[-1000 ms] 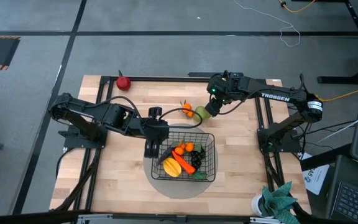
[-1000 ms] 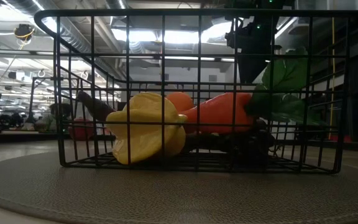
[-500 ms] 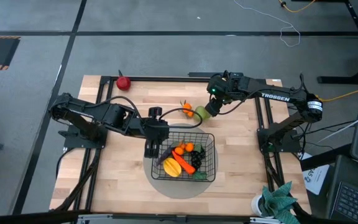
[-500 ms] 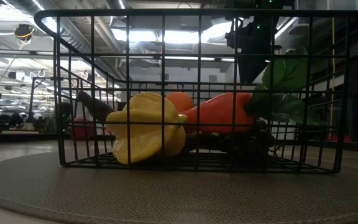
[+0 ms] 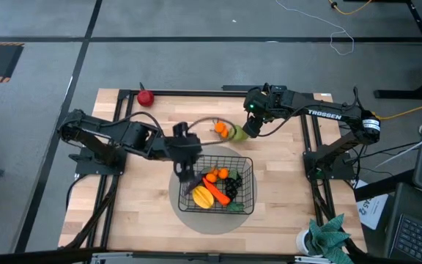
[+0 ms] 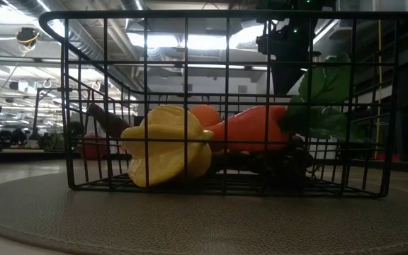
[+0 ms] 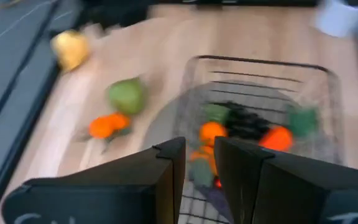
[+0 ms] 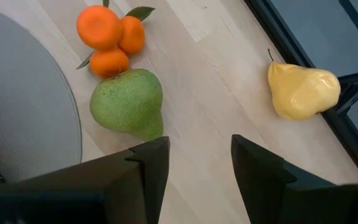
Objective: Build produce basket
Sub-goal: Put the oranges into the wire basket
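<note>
Right pincer (image 8: 194, 165) hung apart just above green pear (image 8: 128, 104); left pincer (image 7: 197, 163) over basket (image 5: 246, 163) rim, fingers narrowly apart, empty.

Black wire basket (image 5: 248, 192) near the counter's front edge, holding a yellow piece (image 5: 202, 198), orange carrot (image 5: 219, 193) and dark grapes (image 5: 231, 185), green pear (image 8: 128, 103) touching three small oranges (image 8: 109, 38) toward the far edge, red apple (image 5: 146, 97) at the far left corner

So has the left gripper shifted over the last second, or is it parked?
Yes. In the high view the left gripper has turned a little, still over the basket's far-left corner.
</note>
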Controlling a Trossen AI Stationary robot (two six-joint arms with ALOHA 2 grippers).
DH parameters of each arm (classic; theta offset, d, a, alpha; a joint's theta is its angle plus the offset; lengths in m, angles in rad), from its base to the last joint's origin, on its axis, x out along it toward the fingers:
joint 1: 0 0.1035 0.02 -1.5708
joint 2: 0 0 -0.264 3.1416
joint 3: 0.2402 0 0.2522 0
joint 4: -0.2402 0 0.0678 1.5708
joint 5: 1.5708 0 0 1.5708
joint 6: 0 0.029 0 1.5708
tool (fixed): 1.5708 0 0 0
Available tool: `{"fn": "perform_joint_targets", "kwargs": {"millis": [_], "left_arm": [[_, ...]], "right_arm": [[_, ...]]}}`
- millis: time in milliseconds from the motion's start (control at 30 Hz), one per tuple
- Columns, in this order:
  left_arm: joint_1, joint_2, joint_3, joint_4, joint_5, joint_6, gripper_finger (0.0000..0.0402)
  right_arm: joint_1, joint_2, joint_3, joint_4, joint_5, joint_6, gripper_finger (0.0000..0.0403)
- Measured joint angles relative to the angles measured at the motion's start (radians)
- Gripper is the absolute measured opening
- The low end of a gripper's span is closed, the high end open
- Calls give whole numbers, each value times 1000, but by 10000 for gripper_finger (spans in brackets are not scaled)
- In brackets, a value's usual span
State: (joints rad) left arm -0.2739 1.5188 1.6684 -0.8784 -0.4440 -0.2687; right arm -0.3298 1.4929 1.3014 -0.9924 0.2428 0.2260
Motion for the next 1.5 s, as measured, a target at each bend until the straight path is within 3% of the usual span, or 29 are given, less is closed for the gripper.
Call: {"fn": "perform_joint_targets", "kwargs": {"millis": [233, 433, 533, 767, 900, 1100, 1300, 1500], "left_arm": [[86, 0, 0, -162, -44, -134, 73], [214, 0, 0, -167, -31, -88, 73], [292, 0, 0, -131, 55, -4, 73], [495, 20, 1, 7, 403, 170, 73], [597, 72, 3, 44, 489, 175, 73], [688, 244, 0, 103, 649, 215, 73], [717, 345, 0, 137, 665, 300, 84], [718, 378, 0, 127, 588, 411, 124]], "right_arm": [[0, 0, 0, -1, 0, 0, 161], [0, 0, 0, -1, 0, 0, 161], [0, 0, 0, -19, -2, 6, 161], [0, 0, 0, -155, -65, 57, 161], [6, -14, 0, -199, -54, 110, 161], [56, -106, 0, -213, 9, 140, 161], [121, -220, 0, -223, 35, 206, 161], [186, -313, 0, -261, 36, 267, 161]]}}
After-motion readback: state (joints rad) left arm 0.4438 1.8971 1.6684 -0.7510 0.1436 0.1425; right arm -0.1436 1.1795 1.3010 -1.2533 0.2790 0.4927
